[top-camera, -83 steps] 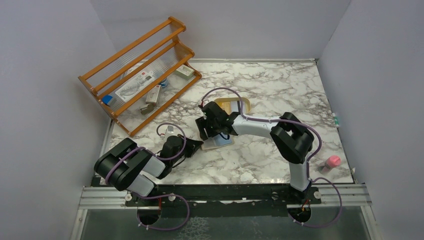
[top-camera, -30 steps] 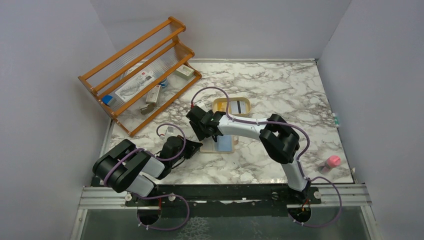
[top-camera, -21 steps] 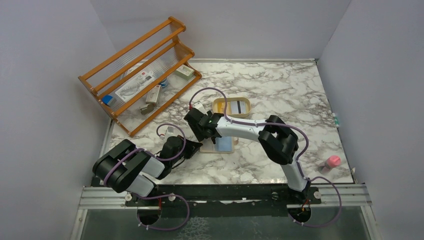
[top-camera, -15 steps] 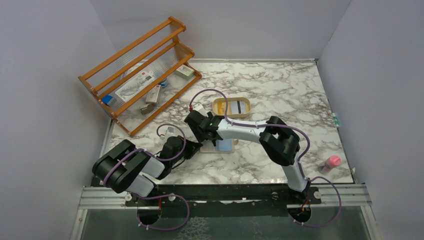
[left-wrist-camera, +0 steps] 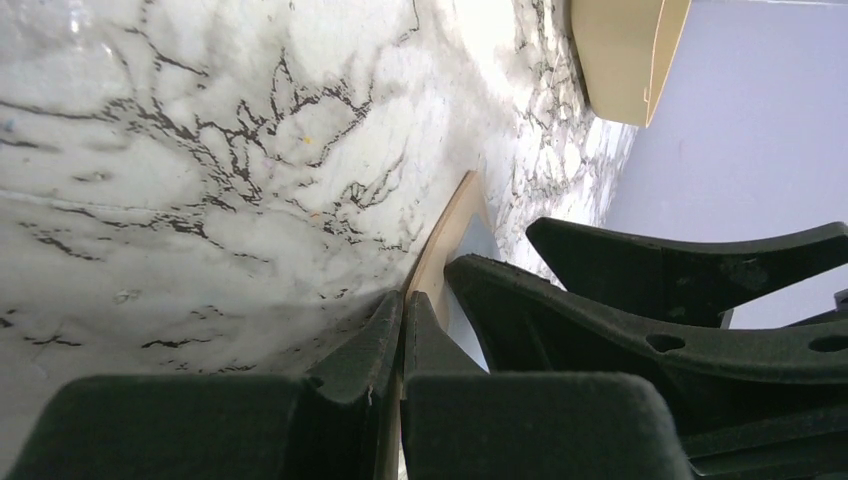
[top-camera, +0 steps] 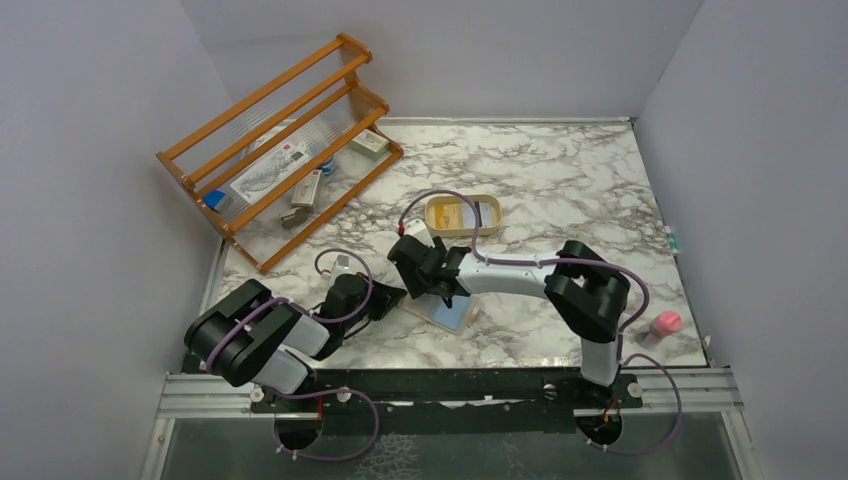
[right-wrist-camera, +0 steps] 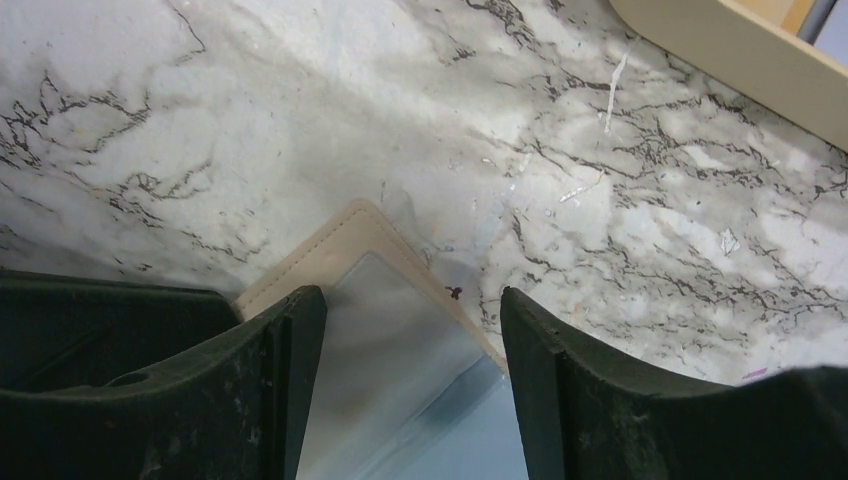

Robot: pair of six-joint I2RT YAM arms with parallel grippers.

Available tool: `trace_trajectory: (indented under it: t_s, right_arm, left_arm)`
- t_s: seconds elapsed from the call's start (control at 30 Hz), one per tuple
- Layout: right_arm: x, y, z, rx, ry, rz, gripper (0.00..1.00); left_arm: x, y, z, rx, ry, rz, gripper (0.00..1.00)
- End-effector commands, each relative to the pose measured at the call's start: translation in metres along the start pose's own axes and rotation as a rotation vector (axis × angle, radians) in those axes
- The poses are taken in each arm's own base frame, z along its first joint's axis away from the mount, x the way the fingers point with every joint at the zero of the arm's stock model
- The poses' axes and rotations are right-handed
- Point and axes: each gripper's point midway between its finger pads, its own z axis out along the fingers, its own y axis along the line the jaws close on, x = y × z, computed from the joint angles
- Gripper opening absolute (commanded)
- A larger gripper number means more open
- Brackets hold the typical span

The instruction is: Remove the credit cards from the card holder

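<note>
The card holder (top-camera: 449,312) lies open on the marble, tan outside and light blue inside. My left gripper (top-camera: 394,297) is shut on its left tan edge (left-wrist-camera: 447,233), low on the table. My right gripper (top-camera: 432,282) is open just above the card holder, one finger on each side of its clear pocket (right-wrist-camera: 395,350); the fingers (right-wrist-camera: 285,370) are empty. A yellow-orange card (top-camera: 450,212) lies in the cream tray (top-camera: 492,214). I cannot tell whether any card is inside the pockets. The other cards are not clearly visible.
A wooden rack (top-camera: 280,150) with small items stands at the back left. A pink object (top-camera: 665,323) sits near the right front edge. The tray's rim shows in the left wrist view (left-wrist-camera: 620,60) and the right wrist view (right-wrist-camera: 740,50).
My right gripper shifted a little left, then came a little nearer and right, still over the card holder. The card holder has turned and shifted slightly nearer. My left gripper stayed put.
</note>
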Motion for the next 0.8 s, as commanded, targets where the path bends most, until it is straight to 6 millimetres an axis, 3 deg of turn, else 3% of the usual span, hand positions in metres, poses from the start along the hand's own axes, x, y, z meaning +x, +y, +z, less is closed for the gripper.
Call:
trace_trajectory:
  t_s: [0.0,0.2,0.57,0.77]
  right_arm:
    - [0.090,-0.032,-0.005,0.092,0.253,-0.147,0.70]
    - [0.101,-0.037,-0.013,0.080,0.261,-0.128,0.70]
    - [0.090,-0.051,-0.045,0.061,0.207,-0.100,0.70]
    - [0.093,-0.030,-0.031,-0.019,0.196,-0.066,0.70]
  left_arm:
    - [-0.013,0.026,-0.003,-0.089,-0.075,0.000,0.00]
    - [-0.015,0.028,-0.005,-0.097,-0.084,-0.002,0.00]
    - [-0.017,0.024,-0.004,-0.096,-0.094,0.009,0.00]
    - [0.013,-0.005,0.014,-0.032,0.101,0.111,0.00]
